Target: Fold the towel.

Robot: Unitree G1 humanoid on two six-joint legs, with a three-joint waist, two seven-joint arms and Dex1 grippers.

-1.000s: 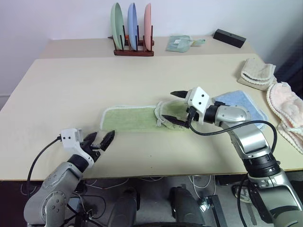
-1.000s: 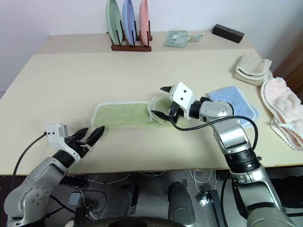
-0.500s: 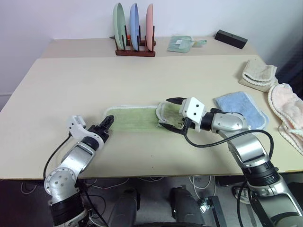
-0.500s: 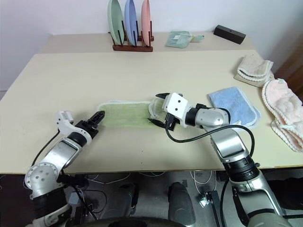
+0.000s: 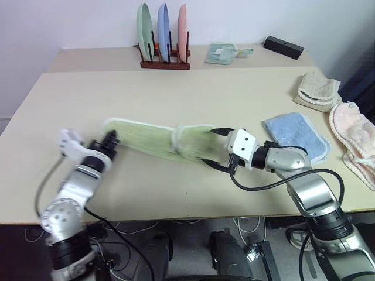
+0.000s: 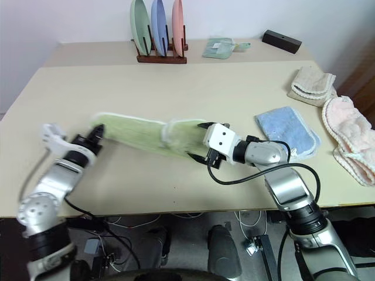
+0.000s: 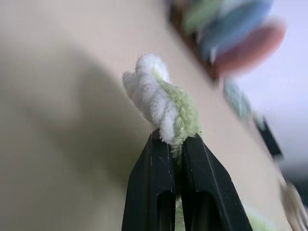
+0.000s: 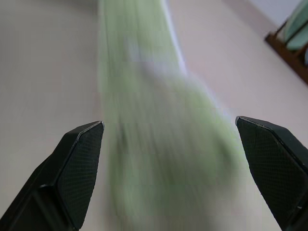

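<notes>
The light green towel (image 5: pixel 158 139) lies stretched across the middle of the beige tabletop (image 5: pixel 193 93), its right end bunched into a fold. The left tool (image 5: pixel 109 140) is clenched on the towel's left end, at about 9 o'clock of the cloth (the white edging pokes out between its black fingers (image 7: pixel 154 168)). The right tool (image 5: pixel 214 150) sits at about 3 o'clock of the towel, beside the fold, its jaws spread wide and grasping nothing. A light blue towel (image 5: pixel 295 136) lies just beyond it at 3 o'clock. A plate rack (image 5: pixel 164 36) stands at 12 o'clock.
</notes>
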